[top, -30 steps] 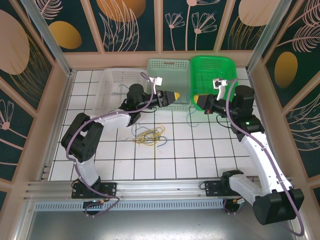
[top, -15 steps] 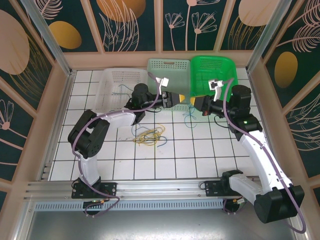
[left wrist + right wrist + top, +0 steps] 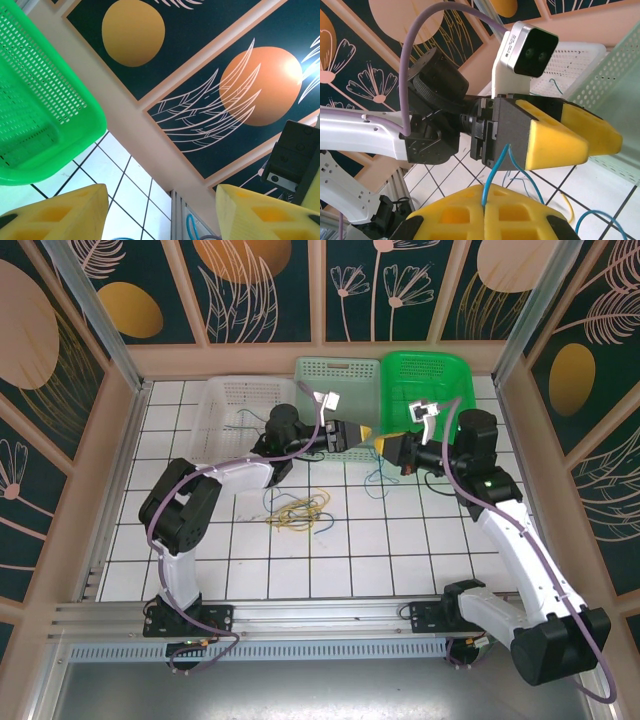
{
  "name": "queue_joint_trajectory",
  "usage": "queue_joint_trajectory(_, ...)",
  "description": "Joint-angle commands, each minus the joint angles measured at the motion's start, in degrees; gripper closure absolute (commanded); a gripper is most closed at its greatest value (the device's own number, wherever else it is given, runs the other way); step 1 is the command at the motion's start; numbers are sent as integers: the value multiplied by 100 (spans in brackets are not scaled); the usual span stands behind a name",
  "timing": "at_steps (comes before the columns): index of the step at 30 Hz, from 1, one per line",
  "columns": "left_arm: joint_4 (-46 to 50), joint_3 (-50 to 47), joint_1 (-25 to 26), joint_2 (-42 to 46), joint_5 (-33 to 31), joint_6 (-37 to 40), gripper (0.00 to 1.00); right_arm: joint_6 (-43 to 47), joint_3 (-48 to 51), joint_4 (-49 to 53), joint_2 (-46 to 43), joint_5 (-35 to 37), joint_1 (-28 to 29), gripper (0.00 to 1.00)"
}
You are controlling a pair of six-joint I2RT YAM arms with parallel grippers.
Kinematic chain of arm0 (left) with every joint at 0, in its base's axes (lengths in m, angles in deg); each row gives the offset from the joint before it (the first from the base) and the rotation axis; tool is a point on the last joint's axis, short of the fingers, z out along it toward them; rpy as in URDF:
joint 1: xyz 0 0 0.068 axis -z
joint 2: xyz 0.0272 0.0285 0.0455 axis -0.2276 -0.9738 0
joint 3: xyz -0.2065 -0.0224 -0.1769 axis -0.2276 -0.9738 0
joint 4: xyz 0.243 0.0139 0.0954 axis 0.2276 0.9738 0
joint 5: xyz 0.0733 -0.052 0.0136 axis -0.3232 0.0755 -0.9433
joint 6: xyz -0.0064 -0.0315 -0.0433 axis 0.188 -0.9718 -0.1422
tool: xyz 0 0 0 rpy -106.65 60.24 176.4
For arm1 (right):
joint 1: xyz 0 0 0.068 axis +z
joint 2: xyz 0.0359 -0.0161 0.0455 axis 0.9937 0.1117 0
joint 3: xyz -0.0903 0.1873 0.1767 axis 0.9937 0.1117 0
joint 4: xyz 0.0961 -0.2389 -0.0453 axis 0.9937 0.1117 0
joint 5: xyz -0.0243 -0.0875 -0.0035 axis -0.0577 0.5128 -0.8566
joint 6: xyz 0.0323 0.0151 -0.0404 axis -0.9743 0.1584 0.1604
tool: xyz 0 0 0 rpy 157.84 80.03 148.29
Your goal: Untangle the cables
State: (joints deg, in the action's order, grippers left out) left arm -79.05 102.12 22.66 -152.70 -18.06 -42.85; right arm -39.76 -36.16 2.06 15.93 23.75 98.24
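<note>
- Two grippers nose to nose above the tiles. Status?
- Right gripper is pinched tight on the blue cable, which hangs from my fingertips toward the table. Left gripper stands parted, nothing between its fingers.
- Other cables?
- Yellow-and-blue tangle lies on the tiles nearer the arm bases, apart from both grippers. Can't tell if the hanging strand joins it.
- Step?
- Looks like a second pinch on that strand. I'd put the left fingers around it just beside my right tips, close, then draw apart slowly.
- Room?
- Pale green basket is just behind the left gripper, bright green basket behind the right. Open tiles lie toward the bases, so I'd pull that way.
</note>
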Motion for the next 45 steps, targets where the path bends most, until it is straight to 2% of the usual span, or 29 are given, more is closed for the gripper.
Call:
queue_joint_trajectory(1, -166, 180, 46, -160, 163, -64, 43, 164, -171, -89, 46, -143, 66, 100)
queue_joint_trajectory(13, -93, 110, 80, -67, 104, 2, 43, 244, -312, 97, 187, 10, 129, 100)
queue_joint_trajectory(14, 120, 118, 76, -28, 28, 137, 41, 293, -339, 177, 198, 55, 130, 100)
queue_joint_trajectory(15, 471, 140, 75, 32, -169, 330, 33, 333, -371, 283, 200, 155, 125, 100)
queue_joint_trajectory(16, 777, 145, 75, 102, -361, 507, 29, 368, -400, 384, 196, 292, 130, 100)
queue_joint_trajectory(19, 1208, 73, 44, 301, -725, 863, 25, 435, -456, 606, 218, 463, 118, 100)
queue_joint_trajectory(20, 1335, 43, 33, 384, -875, 968, 16, 432, -453, 631, 218, 472, 118, 100)
queue_joint_trajectory(21, 1482, 8, 23, 499, -1095, 1117, 13, 430, -449, 652, 231, 483, 120, 100)
queue_joint_trajectory(26, 1922, -187, 23, 1035, -1874, 1727, 6, 414, -422, 723, 271, 549, 121, 100)
queue_joint_trajectory(31, 1996, -262, 24, 1204, -2035, 1920, 7, 352, -403, 668, 275, 578, 124, 100)
queue_joint_trajectory(36, 1524, -412, 23, 1210, -1523, 1801, 17, 287, -422, 625, 290, 630, 117, 100)
queue_joint_trajectory(41, 1306, -601, 61, 1336, -1346, 1955, 26, 140, -474, 532, 347, 736, 109, 100)
queue_joint_trajectory(45, 981, -785, 157, 1525, -1157, 2161, 27, 37, -517, 471, 430, 683, 108, 100)
